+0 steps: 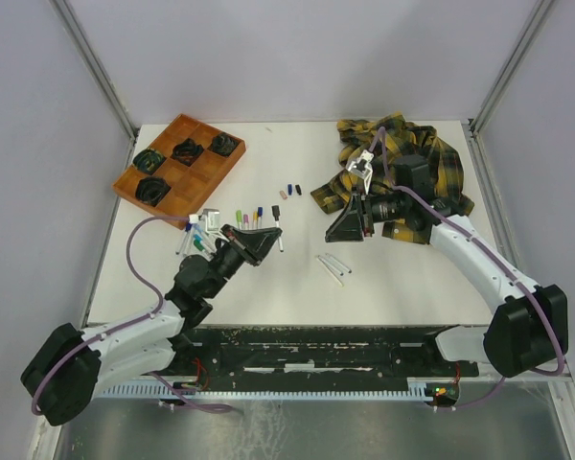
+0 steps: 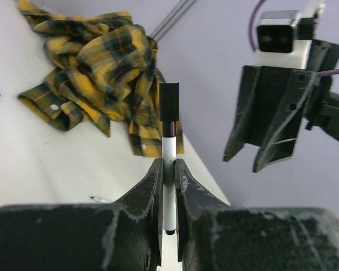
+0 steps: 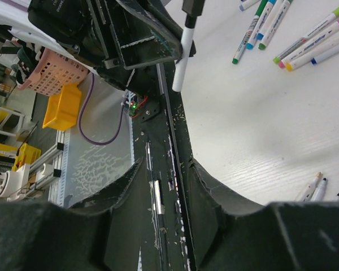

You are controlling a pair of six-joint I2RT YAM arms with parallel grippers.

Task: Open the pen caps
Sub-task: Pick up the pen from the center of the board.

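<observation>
1. While the left gripper (image 1: 268, 241) clenches a white marker (image 1: 278, 233) near the tabletop's middle, seen from above, the right gripper (image 1: 340, 228) hangs close by, jaws parted and empty. Loose pen caps (image 1: 289, 190) lie just beyond, toward the far edge.
2. Left wrist view: the jaws grip the marker's barrel, and its black cap (image 2: 169, 101) is on.
3. Right wrist view: the right fingers (image 3: 118, 186) stand apart, and capped markers (image 3: 282, 34) lie on the tabletop.

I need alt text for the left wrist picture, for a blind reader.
The left gripper is shut on a white marker with its black cap on, pointing away from the camera. The right gripper hangs open beyond it, and a yellow plaid shirt lies on the table.
</observation>
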